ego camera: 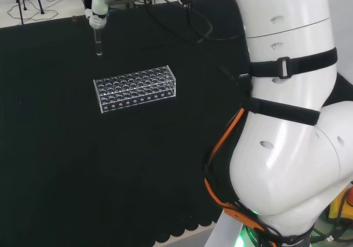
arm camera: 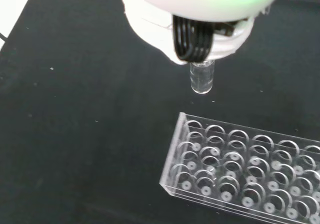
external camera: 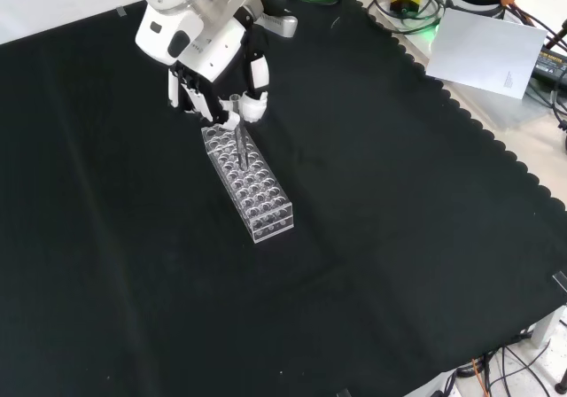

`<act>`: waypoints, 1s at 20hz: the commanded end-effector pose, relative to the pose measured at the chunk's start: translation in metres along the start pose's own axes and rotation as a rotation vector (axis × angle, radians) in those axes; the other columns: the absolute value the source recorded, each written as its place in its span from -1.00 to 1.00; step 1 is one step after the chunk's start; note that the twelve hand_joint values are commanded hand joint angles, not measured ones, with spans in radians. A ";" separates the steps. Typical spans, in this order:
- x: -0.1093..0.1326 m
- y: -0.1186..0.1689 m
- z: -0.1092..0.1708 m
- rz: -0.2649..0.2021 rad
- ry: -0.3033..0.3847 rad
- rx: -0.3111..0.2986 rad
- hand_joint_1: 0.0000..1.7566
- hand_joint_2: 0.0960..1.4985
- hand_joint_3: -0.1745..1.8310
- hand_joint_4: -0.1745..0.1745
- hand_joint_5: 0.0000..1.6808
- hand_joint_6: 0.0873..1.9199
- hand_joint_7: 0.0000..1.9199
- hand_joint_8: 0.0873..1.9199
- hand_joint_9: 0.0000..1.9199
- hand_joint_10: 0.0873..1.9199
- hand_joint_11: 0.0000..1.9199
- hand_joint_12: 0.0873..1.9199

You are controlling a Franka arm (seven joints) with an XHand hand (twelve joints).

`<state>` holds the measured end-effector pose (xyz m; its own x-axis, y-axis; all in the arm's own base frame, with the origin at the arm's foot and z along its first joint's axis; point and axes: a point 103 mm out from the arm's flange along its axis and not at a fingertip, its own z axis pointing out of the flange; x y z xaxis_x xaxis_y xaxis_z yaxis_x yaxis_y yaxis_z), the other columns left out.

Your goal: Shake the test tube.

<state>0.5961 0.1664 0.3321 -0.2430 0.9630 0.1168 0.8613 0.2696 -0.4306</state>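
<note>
1. One test tube [ego camera: 98,44] is off the bench, hanging upright at the upper left of the head view. The hand [ego camera: 98,10] is curled round its upper end, so only the lower length shows below the fingers.

2. Held clear of the rack [ego camera: 135,88] — judged so the tube can be swung freely without knocking the clear plastic. In the head view the tube's bottom sits well above the rack's top edge, a little left of the rack's left end.

3. Upright hold probably keeps any contents from spilling; whether the tube holds liquid cannot be told.

4. Rack lies alone on the black cloth [ego camera: 66,164], long side running across the head view's middle. None of its holes plainly shows another tube.

5. Front view, upper left: the hand [external camera: 217,82] hangs over the far end of the rack [external camera: 251,184], and the tube [external camera: 237,146] appears to overlap the rack's holes. That reads as line of sight, not contact, since the head view shows open cloth between them.

6. Wrist view adds the tube's rounded bottom [arm camera: 202,78] poking out under the hand [arm camera: 200,14], with bare cloth beneath it and the rack's corner [arm camera: 240,169] just beside — again apart, not touching.

7. Judgement: tube lifted and gripped, shake itself looks about to run or under way.
</note>
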 end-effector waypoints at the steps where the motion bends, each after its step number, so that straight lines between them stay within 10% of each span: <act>1: -0.040 -0.010 0.006 0.074 -0.028 0.015 0.63 -0.29 -0.14 -1.00 0.56 -0.47 0.43 -0.25 0.49 -0.90 -0.24 0.26; 12: -0.106 -0.030 0.007 0.203 -0.047 0.026 0.63 -0.29 -0.14 -1.00 0.56 -0.47 0.43 -0.25 0.49 -0.91 -0.24 0.26; 20: -0.115 -0.032 0.009 0.208 -0.037 0.030 0.63 -0.29 -0.14 -1.00 0.56 -0.47 0.43 -0.25 0.49 -0.91 -0.24 0.26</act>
<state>0.5928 0.0455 0.3258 -0.0733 0.9972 -0.0149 0.8829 0.0580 -0.4659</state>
